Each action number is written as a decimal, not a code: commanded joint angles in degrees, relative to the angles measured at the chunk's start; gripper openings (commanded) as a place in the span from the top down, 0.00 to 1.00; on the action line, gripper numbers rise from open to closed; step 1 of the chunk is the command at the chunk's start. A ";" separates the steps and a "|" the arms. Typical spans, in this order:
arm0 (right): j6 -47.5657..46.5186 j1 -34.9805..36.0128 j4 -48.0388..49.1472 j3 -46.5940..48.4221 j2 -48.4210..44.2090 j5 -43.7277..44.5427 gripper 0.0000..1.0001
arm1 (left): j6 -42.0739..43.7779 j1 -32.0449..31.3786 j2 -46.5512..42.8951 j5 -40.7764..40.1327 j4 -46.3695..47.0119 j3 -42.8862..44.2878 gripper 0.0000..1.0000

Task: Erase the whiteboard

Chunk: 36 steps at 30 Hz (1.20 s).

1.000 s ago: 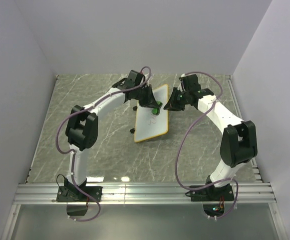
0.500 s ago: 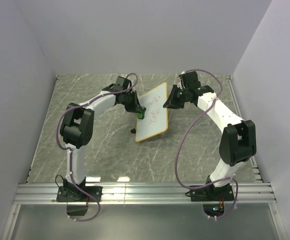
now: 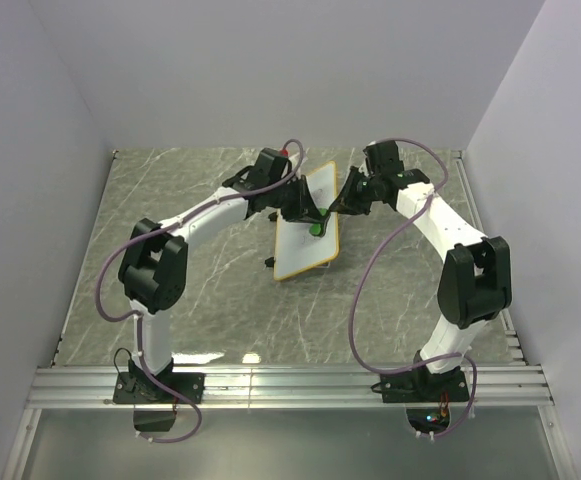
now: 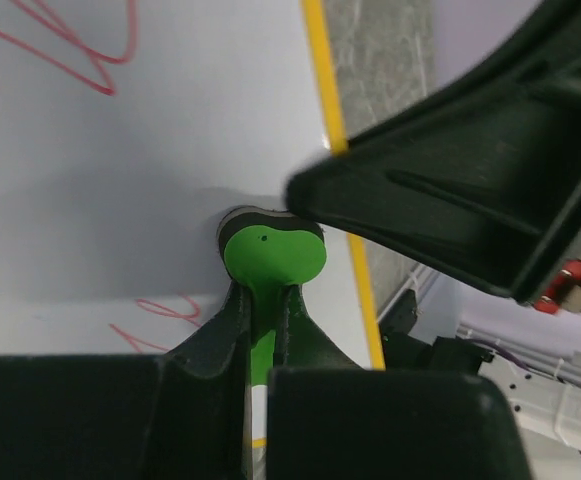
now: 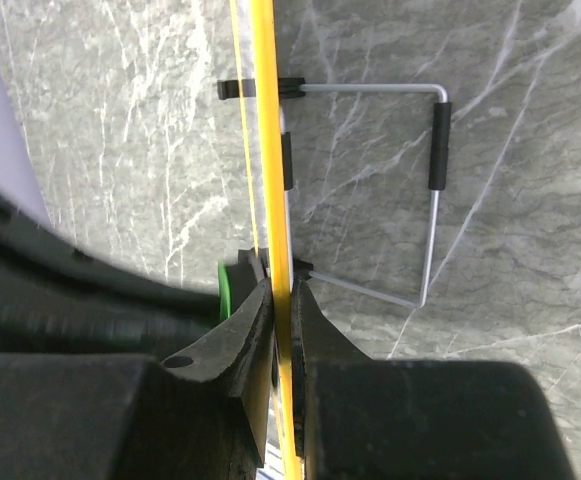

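Observation:
The whiteboard (image 3: 305,250), white with an orange-tan frame, stands tilted at the middle of the table. Red scribbles (image 4: 70,50) show on its face in the left wrist view. My left gripper (image 3: 310,215) is shut on the green-and-black eraser (image 4: 270,255), whose pad presses on the board near its right edge. My right gripper (image 3: 342,205) is shut on the board's right frame edge (image 5: 270,150), seen edge-on between my fingers (image 5: 315,320). The eraser's green also shows behind the frame in the right wrist view (image 5: 225,290).
The board's wire stand with black sleeves (image 5: 435,150) sticks out behind it over the grey marble table (image 3: 170,260). White walls close in the left, back and right sides. A metal rail (image 3: 290,385) runs along the near edge.
My left gripper swung the eraser from the board's left edge across to its right side. The board kept about the same tilt. My right gripper stayed on the frame.

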 commanded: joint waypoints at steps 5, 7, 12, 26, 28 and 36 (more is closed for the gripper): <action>3.23 1.77 6.33 0.89 -0.78 -3.22 1.00 | -0.70 -2.74 -1.28 4.44 2.86 -6.26 1.00; 3.14 1.68 6.15 0.71 -1.04 -3.14 1.00 | -0.17 -1.86 -1.19 3.47 3.03 -8.11 1.00; 3.14 1.77 6.32 -0.08 -2.10 -2.96 1.00 | 0.19 2.35 -1.72 2.68 6.37 -16.19 1.00; 4.29 1.85 7.55 -1.66 -2.71 -3.75 1.00 | -0.43 0.78 -6.90 1.35 6.46 -19.55 1.00; 4.37 1.77 7.73 -1.84 -2.80 -3.66 1.00 | -0.69 -1.75 -7.26 1.97 5.50 -15.35 1.00; 4.55 1.85 7.82 -1.57 -2.54 -3.66 1.00 | -2.10 -7.92 -5.68 6.98 7.86 -10.92 1.00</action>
